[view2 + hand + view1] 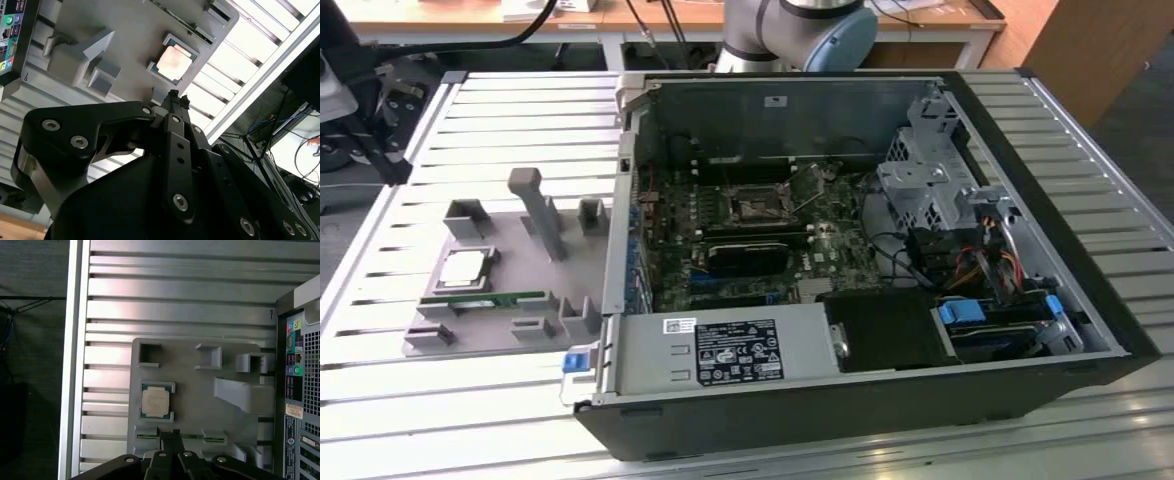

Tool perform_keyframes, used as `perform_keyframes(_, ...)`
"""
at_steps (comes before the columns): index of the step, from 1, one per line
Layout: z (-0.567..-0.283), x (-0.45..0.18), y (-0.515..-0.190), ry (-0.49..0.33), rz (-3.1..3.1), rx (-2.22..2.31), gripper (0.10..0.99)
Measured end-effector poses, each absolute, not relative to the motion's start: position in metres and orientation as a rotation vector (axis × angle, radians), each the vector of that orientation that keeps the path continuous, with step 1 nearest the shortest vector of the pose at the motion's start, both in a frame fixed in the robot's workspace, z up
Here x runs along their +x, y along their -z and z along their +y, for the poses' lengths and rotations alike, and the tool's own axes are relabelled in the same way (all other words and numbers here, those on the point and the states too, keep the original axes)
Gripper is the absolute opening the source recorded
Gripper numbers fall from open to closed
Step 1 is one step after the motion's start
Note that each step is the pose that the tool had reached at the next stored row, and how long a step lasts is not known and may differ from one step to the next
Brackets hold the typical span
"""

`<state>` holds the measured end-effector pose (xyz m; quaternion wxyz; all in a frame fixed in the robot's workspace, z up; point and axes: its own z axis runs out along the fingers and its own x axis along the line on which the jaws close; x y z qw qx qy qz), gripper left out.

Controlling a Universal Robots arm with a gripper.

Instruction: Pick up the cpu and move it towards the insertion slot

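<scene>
The cpu [464, 268] lies flat in a square holder on the grey fixture plate [520, 232], at the exterior view's left, silvery top up. Both wrist views show the cpu [174, 64] [155, 401] from above. My gripper [174, 95] [170, 432] hangs over the plate a short way from the chip, touching nothing, its black fingertips pressed together and empty. The insertion slot [758, 207], a black socket in a shiny frame, sits on the motherboard inside the open computer case.
A green memory stick [483, 298] lies on the plate beside the cpu. Grey posts [534, 210] rise from the plate. The case wall [624, 200] stands between plate and motherboard. All of it rests on a slatted metal table [520, 110].
</scene>
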<state>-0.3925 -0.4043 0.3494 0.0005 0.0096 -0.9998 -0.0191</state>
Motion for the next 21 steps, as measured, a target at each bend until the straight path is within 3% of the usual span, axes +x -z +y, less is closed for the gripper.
perform_keyframes(9,-0.407,-0.396,-0.338,0.060,-3.140,0.032,0.114)
perform_keyframes(10,-0.407,-0.396,-0.336,0.060,-3.140,0.032,0.169)
perform_keyframes(11,-0.407,-0.396,-0.335,0.060,-3.140,0.032,0.169)
perform_keyframes(13,-0.407,-0.396,-0.332,0.060,-3.140,0.032,0.290)
perform_keyframes(14,-0.407,-0.396,-0.330,0.060,-3.140,0.032,0.290)
perform_keyframes(16,-0.407,-0.396,-0.327,0.060,-3.140,0.032,0.408)
perform_keyframes(19,-0.407,-0.396,-0.321,0.060,-3.140,0.032,0.467)
perform_keyframes(21,-0.407,-0.396,-0.318,0.060,-3.140,0.032,0.580)
